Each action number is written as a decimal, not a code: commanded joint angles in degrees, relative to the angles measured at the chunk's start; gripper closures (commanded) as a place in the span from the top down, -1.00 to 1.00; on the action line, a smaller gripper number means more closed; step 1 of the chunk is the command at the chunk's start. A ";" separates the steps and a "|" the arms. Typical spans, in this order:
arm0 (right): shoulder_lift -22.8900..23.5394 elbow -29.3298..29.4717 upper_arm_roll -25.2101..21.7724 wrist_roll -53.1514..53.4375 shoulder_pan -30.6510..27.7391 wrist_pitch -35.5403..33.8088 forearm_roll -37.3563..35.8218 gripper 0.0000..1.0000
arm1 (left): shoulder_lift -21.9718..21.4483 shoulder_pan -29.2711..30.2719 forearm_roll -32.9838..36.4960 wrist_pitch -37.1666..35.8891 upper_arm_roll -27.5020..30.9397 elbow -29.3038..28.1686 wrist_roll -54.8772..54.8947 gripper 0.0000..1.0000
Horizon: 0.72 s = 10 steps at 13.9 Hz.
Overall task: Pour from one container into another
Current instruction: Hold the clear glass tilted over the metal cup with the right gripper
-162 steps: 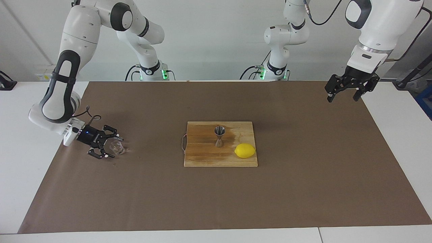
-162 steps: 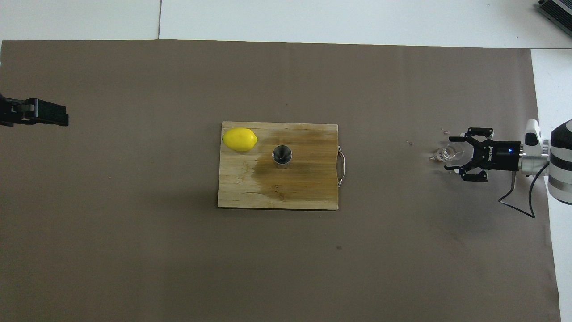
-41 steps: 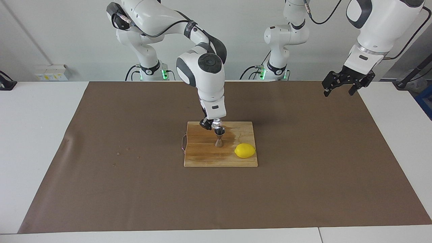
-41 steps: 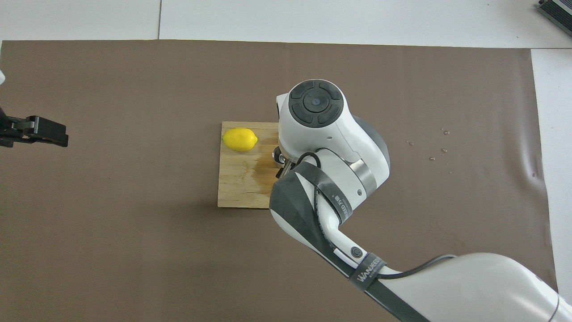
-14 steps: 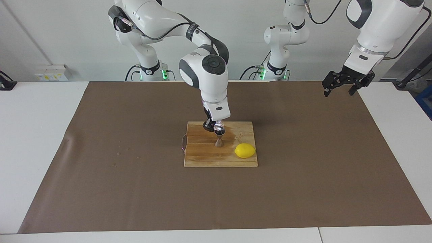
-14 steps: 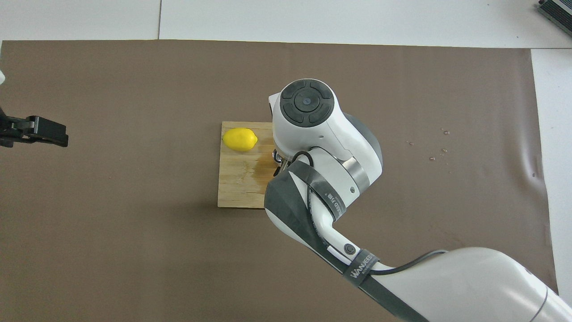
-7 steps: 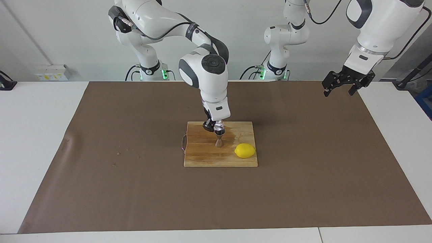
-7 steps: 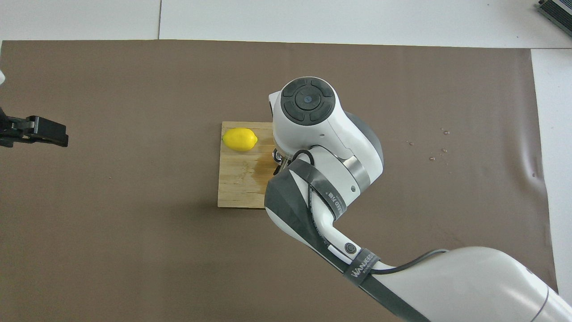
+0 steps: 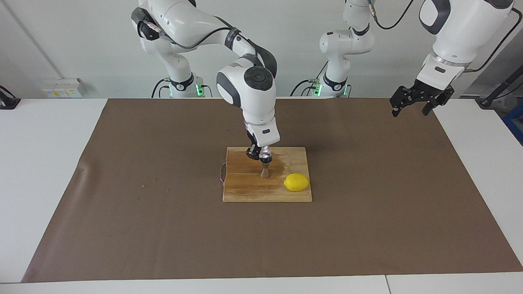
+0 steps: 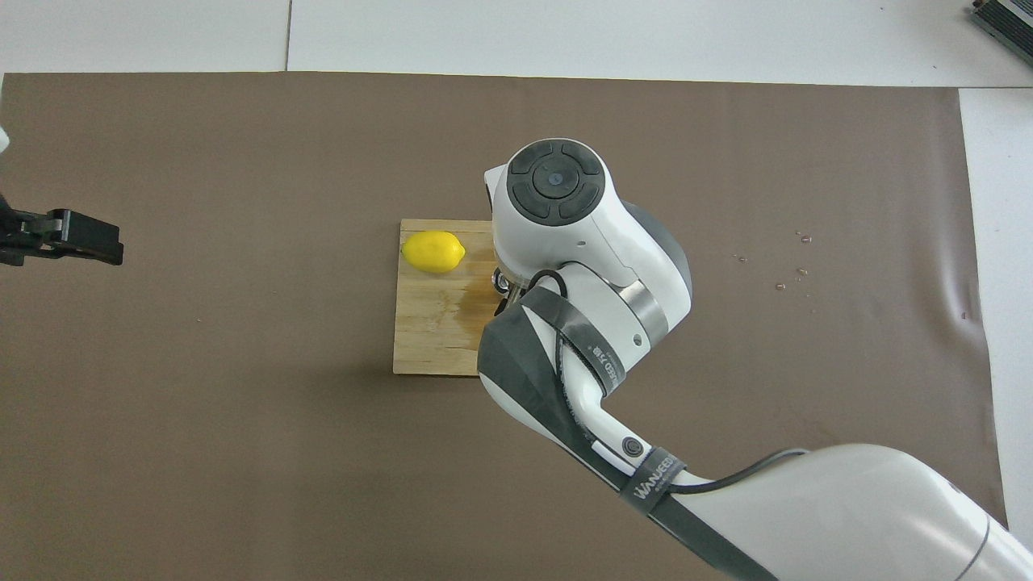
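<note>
The small clear glass cup [image 9: 266, 152] is tipped over the mouth of the steel hourglass jigger [image 9: 265, 168], which stands upright on the wooden cutting board [image 9: 245, 188]. My right gripper [image 9: 261, 152] is shut on the cup just above the jigger. In the overhead view the right arm hides the cup and most of the jigger; only a sliver of the jigger's rim [image 10: 499, 282] shows. My left gripper [image 9: 410, 107] hangs open and waits in the air over the left arm's end of the table, seen also in the overhead view [image 10: 77, 238].
A yellow lemon [image 9: 296, 182] [image 10: 433, 251] lies on the board's corner, beside the jigger toward the left arm's end. The board has a dark wet patch [image 9: 286, 163]. Brown paper [image 9: 163, 228] covers the table, with small crumbs [image 10: 795, 258] toward the right arm's end.
The right wrist has moved far across the table with the cup, to above the jigger. The left arm has stayed still.
</note>
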 commanded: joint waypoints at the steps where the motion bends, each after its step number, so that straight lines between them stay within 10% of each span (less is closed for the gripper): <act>1: 1.42 2.08 1.35 -1.44 -0.59 -1.43 -2.11 -1.00 | -1.32 0.34 -0.17 -0.43 -0.12 -1.06 -0.49 1.00; 10: 1.50 2.08 1.26 -2.05 -0.94 -1.43 -2.03 -1.00 | -1.32 0.34 -0.17 -0.43 -0.12 -1.06 -0.49 1.00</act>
